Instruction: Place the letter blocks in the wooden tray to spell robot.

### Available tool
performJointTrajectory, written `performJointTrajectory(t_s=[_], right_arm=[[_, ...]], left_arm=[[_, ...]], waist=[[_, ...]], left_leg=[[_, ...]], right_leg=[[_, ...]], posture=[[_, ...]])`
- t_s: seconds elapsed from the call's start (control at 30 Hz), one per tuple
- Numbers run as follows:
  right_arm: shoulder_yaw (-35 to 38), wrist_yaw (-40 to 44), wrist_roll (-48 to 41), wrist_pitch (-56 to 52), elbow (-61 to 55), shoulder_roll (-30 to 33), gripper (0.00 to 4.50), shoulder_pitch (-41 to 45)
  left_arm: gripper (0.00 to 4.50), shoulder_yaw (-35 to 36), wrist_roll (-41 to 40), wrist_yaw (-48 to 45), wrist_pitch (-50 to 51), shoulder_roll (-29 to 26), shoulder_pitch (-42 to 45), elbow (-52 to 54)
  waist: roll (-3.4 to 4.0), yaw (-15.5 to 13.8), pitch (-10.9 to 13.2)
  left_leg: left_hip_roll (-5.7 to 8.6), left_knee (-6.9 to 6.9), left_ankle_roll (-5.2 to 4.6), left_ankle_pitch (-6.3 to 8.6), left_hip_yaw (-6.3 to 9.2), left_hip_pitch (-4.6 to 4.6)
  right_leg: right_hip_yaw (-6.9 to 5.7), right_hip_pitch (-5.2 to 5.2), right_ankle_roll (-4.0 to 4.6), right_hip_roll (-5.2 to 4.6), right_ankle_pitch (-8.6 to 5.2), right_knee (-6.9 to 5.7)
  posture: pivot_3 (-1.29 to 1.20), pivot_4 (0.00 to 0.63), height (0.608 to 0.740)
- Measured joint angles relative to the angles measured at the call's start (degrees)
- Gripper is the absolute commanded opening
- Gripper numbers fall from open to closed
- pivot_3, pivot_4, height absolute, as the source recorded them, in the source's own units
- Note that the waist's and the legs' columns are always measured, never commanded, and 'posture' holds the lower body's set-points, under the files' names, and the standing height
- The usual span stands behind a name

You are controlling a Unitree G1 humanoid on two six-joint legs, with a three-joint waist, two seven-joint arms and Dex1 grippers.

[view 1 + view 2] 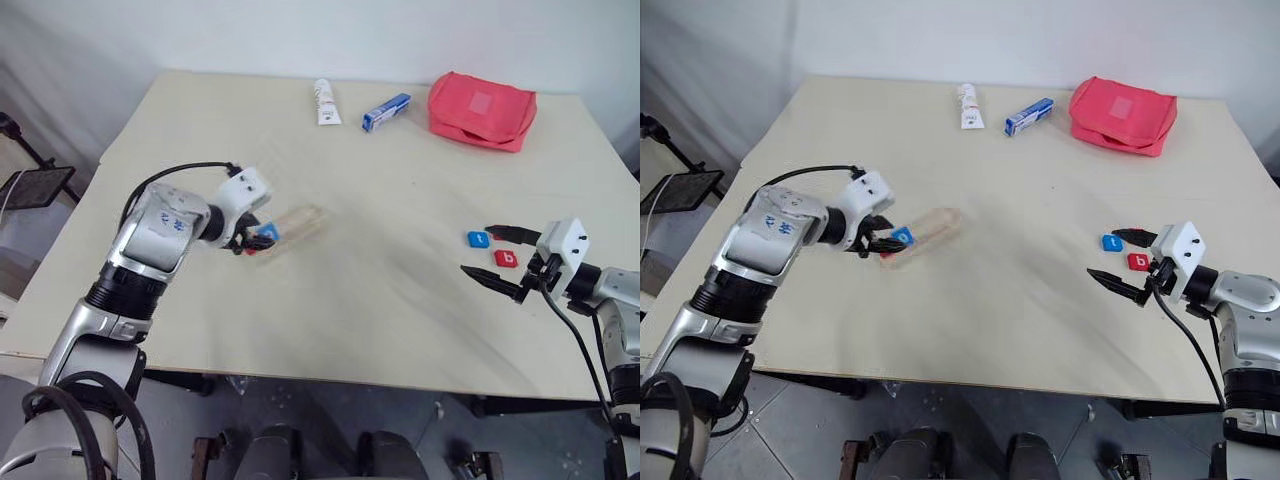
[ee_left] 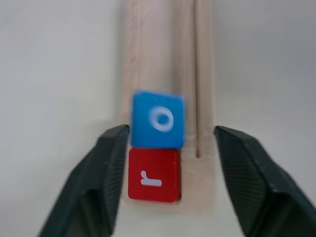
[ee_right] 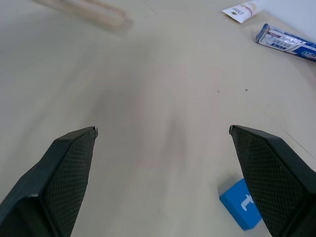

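Already two letters sit in the wooden tray (image 2: 158, 49). The left fingers (image 2: 168, 133) stand spread to either side of that end of the tray, pinching nothing. Nearest them lies the red r block (image 2: 154, 175), flat against the tray's rounded end. Just past it is the blue o block (image 2: 158, 119), touching the r and turned slightly askew, one corner against a finger. Beyond that the tray runs away from the fingers, bare pale wood with a smooth shallow groove.

So I judge the word under half done, with "bot" left to place. The right fingers (image 3: 163, 131) are spread wide and hold nothing above the worktop (image 1: 400, 200). The blue t block (image 3: 242, 203) lies just beside one fingertip, and the red b block (image 1: 507, 259) is next to it. All the blocks are small flat squares with rounded corners and white letters, and they look like matte plastic.
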State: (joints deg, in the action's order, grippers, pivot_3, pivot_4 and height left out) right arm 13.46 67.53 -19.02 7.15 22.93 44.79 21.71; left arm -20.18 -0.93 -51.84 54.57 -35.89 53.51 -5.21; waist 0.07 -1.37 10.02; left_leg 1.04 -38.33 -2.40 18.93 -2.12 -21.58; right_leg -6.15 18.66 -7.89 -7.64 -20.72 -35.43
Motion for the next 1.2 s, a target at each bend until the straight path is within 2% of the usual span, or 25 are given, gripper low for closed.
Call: performJointTrajectory(t_s=[0.13, 0.43, 0.53, 0.67, 0.87, 1.0, 1.2], right_arm=[[0.07, -0.83, -0.06, 0.0, -0.68, -0.01, 4.5, -1.39], [0.54, -2.13, -0.72, -1.48, -4.0, 0.0, 4.5, -5.65], [0.55, -2.23, -0.72, -2.15, -4.48, 0.02, 4.5, -5.8], [0.51, -2.14, -0.69, -2.37, -4.19, 0.01, 4.5, -4.59], [0.22, -1.58, -0.53, -2.38, -2.45, 0.01, 4.5, -1.72], [-0.28, -0.84, -0.34, -2.37, -1.67, 0.01, 4.5, -1.15], [-0.87, -0.44, -0.1, -2.3, -0.61, 0.01, 4.5, 0.17]], left_arm=[[2.68, -2.82, -0.74, -1.16, 0.86, 1.66, 0.06, 0.51], [2.68, -2.29, -0.62, 0.75, 2.37, 1.33, 0.35, -0.53], [3.24, -0.37, -0.9, 2.33, 5.1, 1.35, 1.82, -2.38], [4.46, 1.15, -0.88, 3.74, 5.51, 0.9, 2.47, -2.47], [4.49, 0.85, -0.8, 3.7, 6.98, -1.12, 2.46, -2.29], [4.49, -1.72, -0.01, 2.68, 6.84, -3.64, 2.48, -2.69], [4.49, -2.98, 0.28, 1.87, 5.64, -3.4, 2.71, -7.12]], waist=[[-0.04, 0.05, 0.04], [-0.03, 0.09, 0.04], [-0.03, 0.08, 0.04], [-0.03, 0.08, 0.04], [-0.03, 0.1, 0.04], [-0.03, 0.07, 0.04], [-0.03, 0.08, 0.04]], left_leg=[[-0.05, 0.01, 0.0, 0.0, 0.02, -0.14], [-0.07, -0.15, -0.01, -0.01, 0.03, -0.32], [-0.08, -0.48, -0.01, 0.0, 0.11, -0.79], [-0.05, -0.52, -0.02, -0.01, 0.05, -0.88], [-0.06, -0.52, -0.02, -0.01, 0.06, -0.9], [-0.05, -0.54, -0.02, -0.01, 0.05, -0.91], [-0.05, -0.57, -0.02, -0.01, 0.05, -0.92]], right_leg=[[-0.03, 0.09, 0.0, 0.05, 0.0, 0.06], [-0.13, 0.2, 0.0, 0.06, 0.0, 0.06], [-0.15, 0.62, 0.0, 0.08, 0.0, -0.13], [-0.26, 0.79, 0.0, 0.07, 0.0, -0.23], [-0.3, 0.83, 0.0, 0.07, 0.0, -0.29], [-0.28, 0.85, 0.0, 0.07, 0.0, -0.31], [-0.29, 0.87, 0.0, 0.07, 0.0, -0.35]], posture=[[0.0, 0.15, 0.74], [0.0, 0.15, 0.74], [0.0, 0.15, 0.74], [0.0, 0.15, 0.74], [0.0, 0.15, 0.74], [0.0, 0.15, 0.74], [0.0, 0.15, 0.74]])
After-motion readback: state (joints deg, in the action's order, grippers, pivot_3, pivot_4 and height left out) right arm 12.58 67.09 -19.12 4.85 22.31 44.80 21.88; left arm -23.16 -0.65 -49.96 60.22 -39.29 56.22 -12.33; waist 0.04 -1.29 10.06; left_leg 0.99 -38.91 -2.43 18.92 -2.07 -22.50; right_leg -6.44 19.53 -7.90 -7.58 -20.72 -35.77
